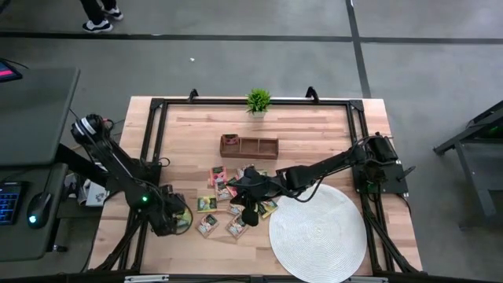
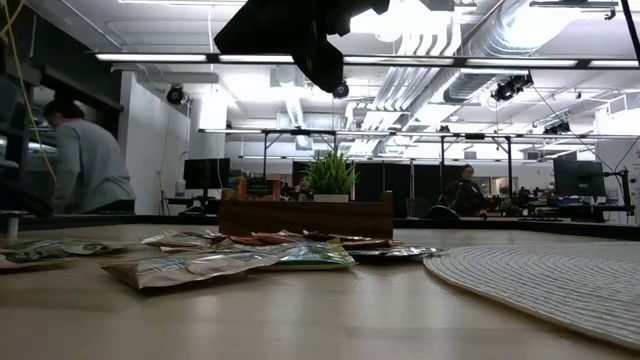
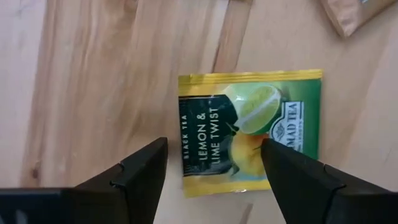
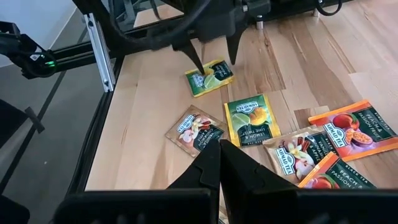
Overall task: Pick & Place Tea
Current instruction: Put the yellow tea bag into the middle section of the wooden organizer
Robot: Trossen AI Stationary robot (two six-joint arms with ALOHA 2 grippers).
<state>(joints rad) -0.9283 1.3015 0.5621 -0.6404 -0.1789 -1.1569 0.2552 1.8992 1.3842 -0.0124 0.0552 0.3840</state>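
Several tea packets point(image 1: 228, 196) lie flat on the wooden table, between the arms. The leftmost is a yellow-green lemon and lime packet point(image 3: 249, 118), lying apart from the others. My left gripper point(image 3: 214, 149) points down over it, open, with one finger beside its left edge and the other over the packet and nothing between the fingers but the packet below; it also shows in the right wrist view, left gripper point(image 4: 214, 62) above that packet point(image 4: 210, 78). My right gripper point(image 4: 219, 155) hangs shut above the middle of the pile, holding nothing.
A wooden compartment box point(image 1: 248, 146) stands behind the packets, a small potted plant point(image 1: 258, 101) at the far edge. A round white woven mat point(image 1: 317, 232) lies at the near right. Black frame rails point(image 1: 149, 157) run along the table's sides. A person point(image 2: 85, 165) stands beyond the table.
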